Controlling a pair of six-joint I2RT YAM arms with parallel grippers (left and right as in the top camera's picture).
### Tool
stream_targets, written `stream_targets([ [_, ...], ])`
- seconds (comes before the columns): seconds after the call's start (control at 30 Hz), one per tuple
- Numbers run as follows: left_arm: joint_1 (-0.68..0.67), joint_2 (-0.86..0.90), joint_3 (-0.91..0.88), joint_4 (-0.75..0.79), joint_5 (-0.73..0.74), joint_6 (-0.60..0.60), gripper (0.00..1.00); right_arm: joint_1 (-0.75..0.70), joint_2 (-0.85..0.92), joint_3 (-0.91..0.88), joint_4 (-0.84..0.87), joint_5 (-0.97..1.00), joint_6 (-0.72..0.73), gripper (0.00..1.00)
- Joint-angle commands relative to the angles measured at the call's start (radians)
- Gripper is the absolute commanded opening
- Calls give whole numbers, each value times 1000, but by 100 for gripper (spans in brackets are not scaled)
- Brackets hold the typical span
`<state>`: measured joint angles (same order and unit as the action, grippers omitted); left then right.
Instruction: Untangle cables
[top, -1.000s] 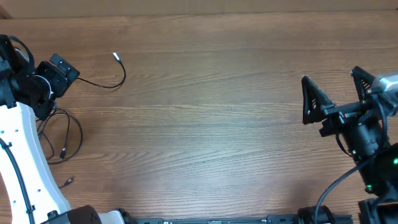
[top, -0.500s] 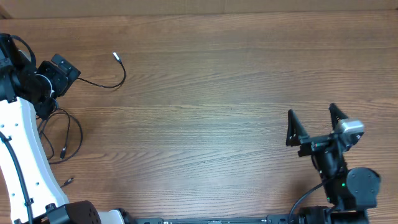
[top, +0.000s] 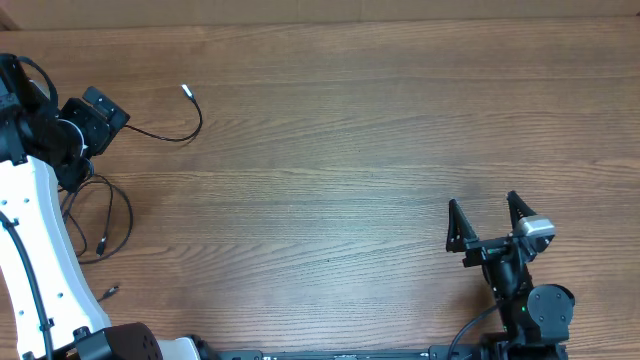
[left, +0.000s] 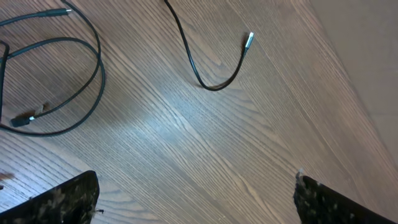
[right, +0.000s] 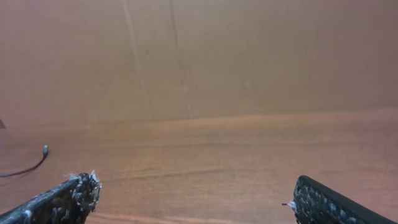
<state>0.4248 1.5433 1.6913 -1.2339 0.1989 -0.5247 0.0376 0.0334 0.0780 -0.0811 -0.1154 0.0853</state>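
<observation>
**Overhead and wrist views.** The cables (top: 105, 215) are shown at the left end of the counter (top: 340, 130), well apart from the right hand (top: 483, 203). One cord (top: 190, 128) is laid in an open curve on the wood near the left hand (left: 196, 186), and it is ended by a silver plug (top: 187, 91) toward the far edge. The remaining cords are gathered in loose loops (left: 93, 81) just beside the white arm (top: 40, 230), and part of them is hidden by it. A further plug end (top: 110, 292) is seen by the arm, nearer the front edge.

The left hand is held above the counter with its fingers (left: 62, 199) spread fully apart, and nothing is gripped. The curved cord and the loops are seen beyond it, untouched. The right hand is placed near the front right edge, fingers (right: 68, 196) likewise spread wide and empty, with only bare wood between them.
</observation>
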Motion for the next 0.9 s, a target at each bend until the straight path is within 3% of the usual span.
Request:
stream_targets([
  [0.0,-8,6,13,0,8,-6,100,-7,-12,-31,5,10,23,100],
  [0.87,-8,6,13,0,8,-6,100,-7,-31,-70,9,3,22,100],
])
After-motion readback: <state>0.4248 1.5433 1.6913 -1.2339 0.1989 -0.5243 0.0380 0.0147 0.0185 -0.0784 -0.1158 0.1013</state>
